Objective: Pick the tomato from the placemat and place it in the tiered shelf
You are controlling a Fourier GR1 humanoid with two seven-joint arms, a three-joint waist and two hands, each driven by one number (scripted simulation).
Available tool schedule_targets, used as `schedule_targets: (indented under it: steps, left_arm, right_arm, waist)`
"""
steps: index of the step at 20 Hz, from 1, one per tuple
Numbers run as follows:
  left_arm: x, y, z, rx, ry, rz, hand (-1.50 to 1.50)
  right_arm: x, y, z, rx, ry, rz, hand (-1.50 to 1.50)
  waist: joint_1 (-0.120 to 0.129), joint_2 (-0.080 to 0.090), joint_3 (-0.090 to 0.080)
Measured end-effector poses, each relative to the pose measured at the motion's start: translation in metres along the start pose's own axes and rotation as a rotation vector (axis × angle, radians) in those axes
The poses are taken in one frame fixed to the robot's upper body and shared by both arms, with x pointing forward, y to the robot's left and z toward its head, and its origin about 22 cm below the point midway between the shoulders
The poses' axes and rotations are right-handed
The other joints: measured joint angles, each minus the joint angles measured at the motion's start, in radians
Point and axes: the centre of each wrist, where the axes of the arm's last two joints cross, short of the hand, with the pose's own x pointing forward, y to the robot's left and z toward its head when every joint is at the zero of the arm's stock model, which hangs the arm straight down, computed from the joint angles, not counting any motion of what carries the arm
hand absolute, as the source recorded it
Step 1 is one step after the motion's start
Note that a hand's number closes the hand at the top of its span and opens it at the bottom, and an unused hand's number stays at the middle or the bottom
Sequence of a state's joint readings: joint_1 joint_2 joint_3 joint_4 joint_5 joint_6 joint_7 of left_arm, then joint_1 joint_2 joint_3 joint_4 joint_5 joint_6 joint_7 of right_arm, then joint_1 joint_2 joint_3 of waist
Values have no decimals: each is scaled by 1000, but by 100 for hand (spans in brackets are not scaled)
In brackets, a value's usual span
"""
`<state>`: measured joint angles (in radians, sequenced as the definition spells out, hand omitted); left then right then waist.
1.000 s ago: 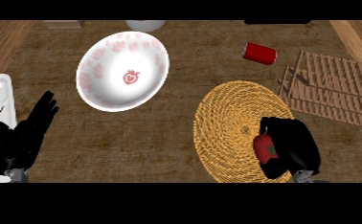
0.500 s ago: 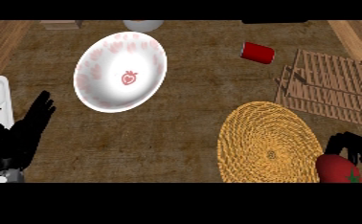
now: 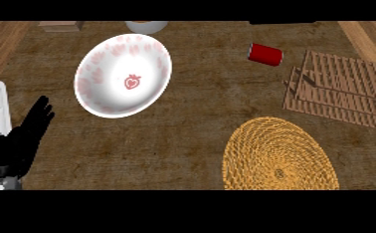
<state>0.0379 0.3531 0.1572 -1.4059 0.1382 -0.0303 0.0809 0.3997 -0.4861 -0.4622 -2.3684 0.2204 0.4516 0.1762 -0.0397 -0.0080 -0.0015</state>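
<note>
I see only my left hand, resting at the lower left edge with fingers straight and released. My right hand and the tomato are out of view, so I cannot tell where the tomato is. The round woven straw placemat lies bare at lower right, the slatted wooden tiered shelf just above it. A white plate with pink strawberry print and a red can sit apart.

I stand at a kitchen bench of dark wood; a white plate far left, a woven placemat near right, a slatted tiered shelf beyond it.
</note>
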Motion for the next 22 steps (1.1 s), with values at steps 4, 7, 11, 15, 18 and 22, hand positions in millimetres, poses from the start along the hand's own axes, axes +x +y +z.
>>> schedule_targets:
  steps: [4, 7, 11, 15, 18, 22]
  left_arm:
    - [1, -3, 5, -9, 2, -2, 0]
    - [2, -6, 4, -7, -1, -2, 0]
    - [4, -3, 2, -11, -7, -2, 0]
    - [5, -7, 3, -18, -9, -7, 0]
    - [2, -7, 1, -23, -10, -7, 0]
    - [6, -10, -6, -35, -12, -10, 0]
  right_arm:
    - [5, -35, 13, -69, -7, -66, 150]
    - [7, -62, 21, -115, -8, -97, 150]
    - [13, -97, 25, -197, 22, -96, 150]
    - [26, -134, 27, -272, 32, -51, 150]
    - [37, -161, 25, -307, 53, -1, 150]
    - [50, -181, 12, -325, 80, 40, 150]
  waist:
    - [7, -1, 0]
    - [9, -1, -1]
    - [15, 1, -1]
    - [24, 3, -1]
    - [29, 5, -1]
    - [39, 8, 0]
